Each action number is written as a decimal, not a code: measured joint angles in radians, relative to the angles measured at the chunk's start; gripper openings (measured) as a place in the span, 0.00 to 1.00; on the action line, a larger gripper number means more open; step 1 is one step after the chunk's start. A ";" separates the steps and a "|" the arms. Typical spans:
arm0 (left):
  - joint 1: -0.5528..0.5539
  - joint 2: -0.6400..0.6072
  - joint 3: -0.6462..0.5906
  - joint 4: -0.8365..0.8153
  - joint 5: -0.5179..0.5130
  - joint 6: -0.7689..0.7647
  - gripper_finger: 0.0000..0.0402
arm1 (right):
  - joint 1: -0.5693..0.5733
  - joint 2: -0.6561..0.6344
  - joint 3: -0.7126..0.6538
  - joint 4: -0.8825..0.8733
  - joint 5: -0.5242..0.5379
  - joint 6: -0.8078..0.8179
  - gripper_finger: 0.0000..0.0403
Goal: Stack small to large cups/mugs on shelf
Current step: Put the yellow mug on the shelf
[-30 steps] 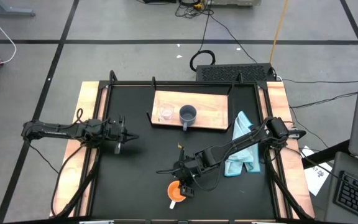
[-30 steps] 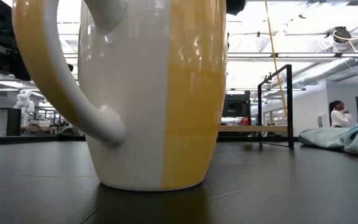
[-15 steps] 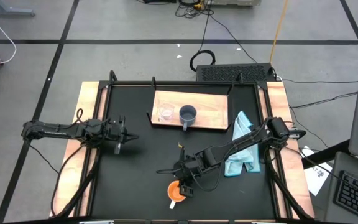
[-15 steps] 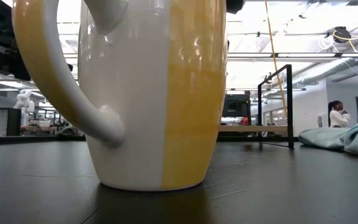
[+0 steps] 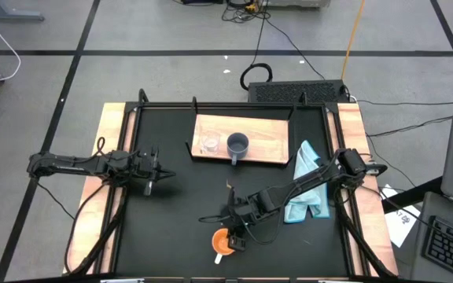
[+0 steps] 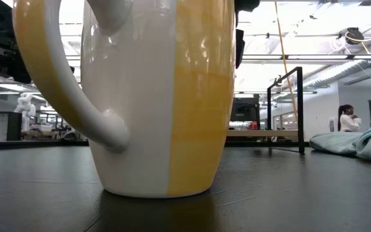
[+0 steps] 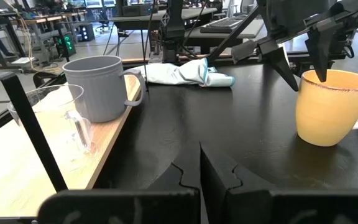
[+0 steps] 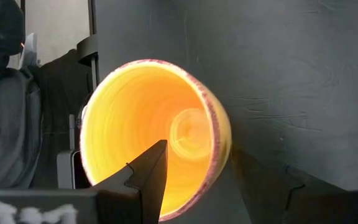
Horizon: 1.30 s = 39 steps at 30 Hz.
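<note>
Right claw [image 5: 232, 233], tilted down with fingers apart astride the orange mug's [image 5: 222, 241] rim; left claw [image 5: 160, 174] closed, level over the counter [image 5: 179, 200].

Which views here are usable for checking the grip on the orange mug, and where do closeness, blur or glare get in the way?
Low view: the orange mug fills the picture, with window glare on its glaze, and hides the grip. Right wrist view: the mug's inside is blurred and overbright, though one finger shows inside the rim and one outside. Left wrist view: sharp, showing the right gripper straddling the rim. High view: evenly lit, mug small.
</note>
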 joint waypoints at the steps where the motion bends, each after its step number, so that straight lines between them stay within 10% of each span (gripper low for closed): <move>1: 0.000 0.000 0.000 0.000 0.000 0.000 0.00 | 0.001 0.000 0.000 0.000 0.000 -0.003 0.42; 27: 0.000 0.000 0.000 0.000 0.000 -0.009 0.00 | 0.003 -0.001 -0.092 0.122 0.000 0.019 0.41; 39: 0.000 0.000 0.000 0.000 0.000 -0.008 0.00 | -0.001 -0.001 -0.092 0.129 0.008 -0.012 0.09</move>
